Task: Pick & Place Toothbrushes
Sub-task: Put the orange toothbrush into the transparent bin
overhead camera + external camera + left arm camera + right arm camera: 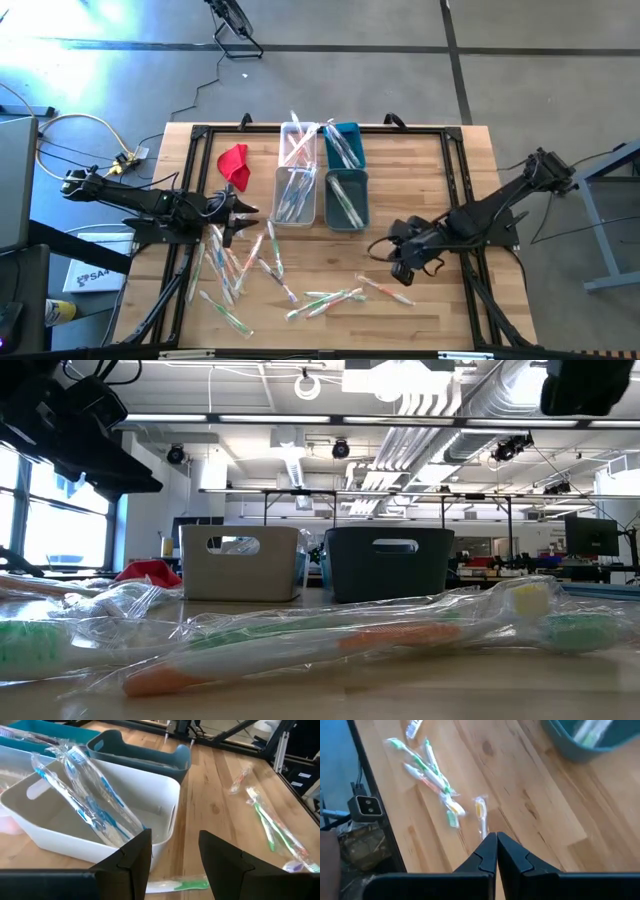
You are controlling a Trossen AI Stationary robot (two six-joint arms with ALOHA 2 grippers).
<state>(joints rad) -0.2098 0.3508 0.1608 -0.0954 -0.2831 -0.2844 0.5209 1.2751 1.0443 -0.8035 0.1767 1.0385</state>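
Note:
Many wrapped toothbrushes [262, 268] lie scattered on the near half of the wooden table, among them a green group [325, 302] and an orange one [386, 290]. More toothbrushes lie in the bins; blue ones [92, 800] lean on the wall of the near white bin [296, 195]. At the table's left my left gripper [175, 857] points about level at that bin, open, with nothing between its fingers. My right gripper [496, 839] hangs shut and empty above the table right of the middle, slanting down over the orange toothbrush [480, 812].
Four bins stand in a block at the far middle: two white ones [298, 143] on the left, two teal ones [346, 198] on the right. A red cloth [235, 163] lies left of them. Bare wood [440, 190] shows right of the bins.

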